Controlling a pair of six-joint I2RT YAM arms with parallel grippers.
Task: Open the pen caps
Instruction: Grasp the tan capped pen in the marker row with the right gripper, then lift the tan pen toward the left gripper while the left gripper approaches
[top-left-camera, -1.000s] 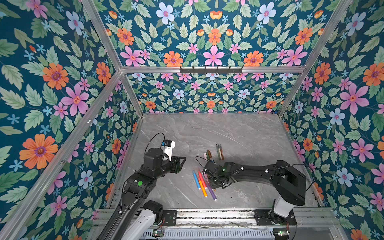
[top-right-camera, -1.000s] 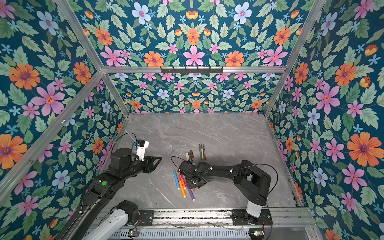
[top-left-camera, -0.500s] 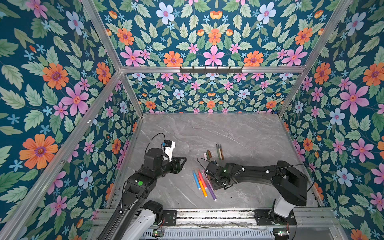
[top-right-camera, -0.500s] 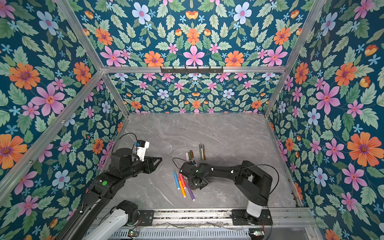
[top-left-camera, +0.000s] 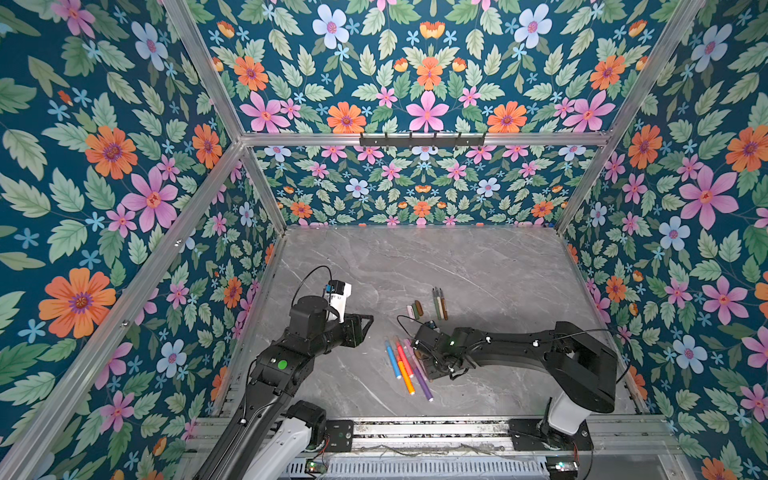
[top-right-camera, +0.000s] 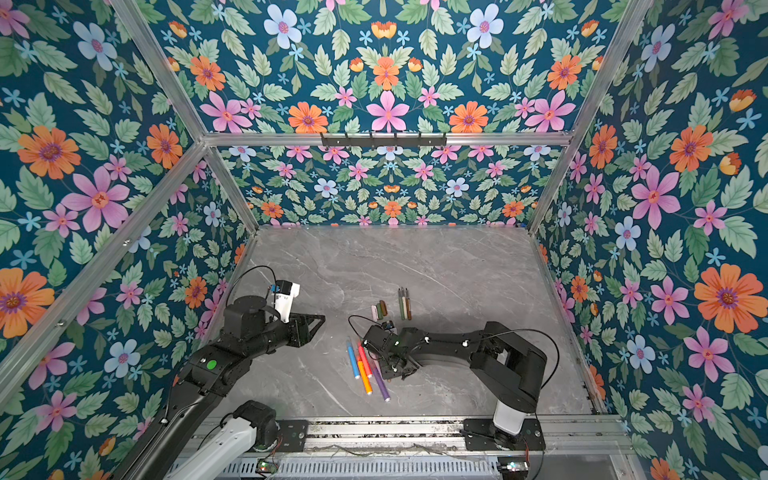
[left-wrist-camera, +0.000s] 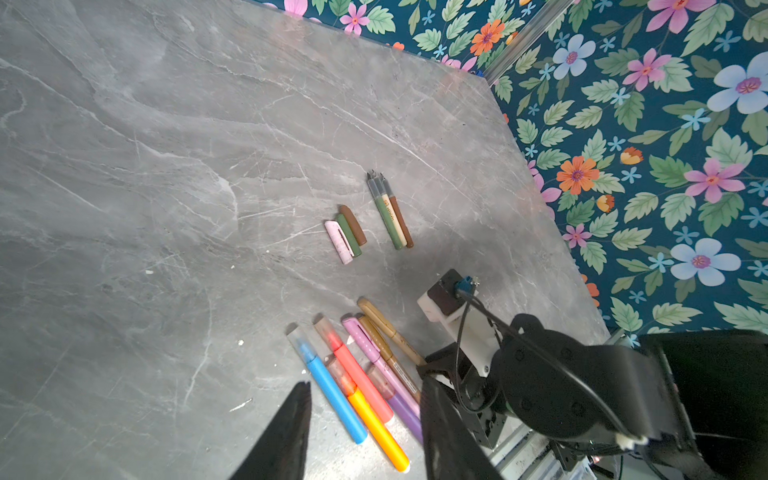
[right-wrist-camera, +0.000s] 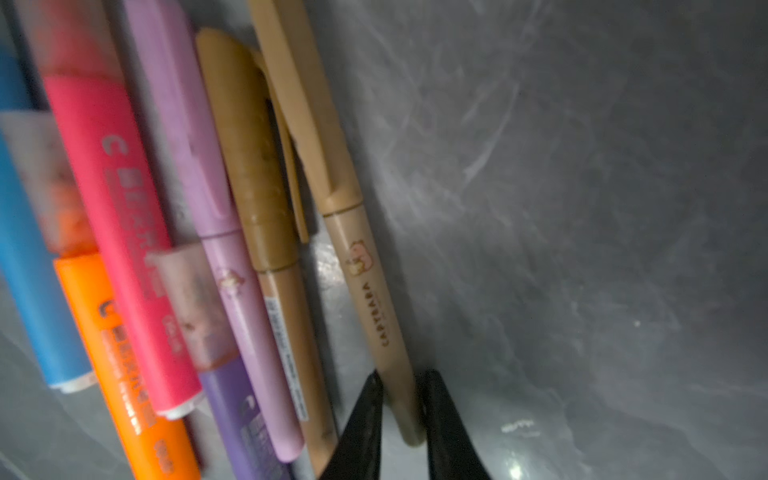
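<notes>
Your right hand (right-wrist-camera: 401, 384) is narrowed onto the tail end of the tan pen (right-wrist-camera: 365, 291), with 1 finger pressed against each side of the barrel. The tan cap (right-wrist-camera: 307, 108) is on that pen. The pen lies on the tabletop (right-wrist-camera: 582, 208), at the edge of the row of capped pens and markers (left-wrist-camera: 357, 370). Your left hand (left-wrist-camera: 365, 380) hangs above the tabletop just beside that row, fingers apart with nothing between them. Farther back, 3 loose pen caps (left-wrist-camera: 345, 235), pink, olive and brown, lie side by side near 3 uncapped pens (left-wrist-camera: 392, 216).
</notes>
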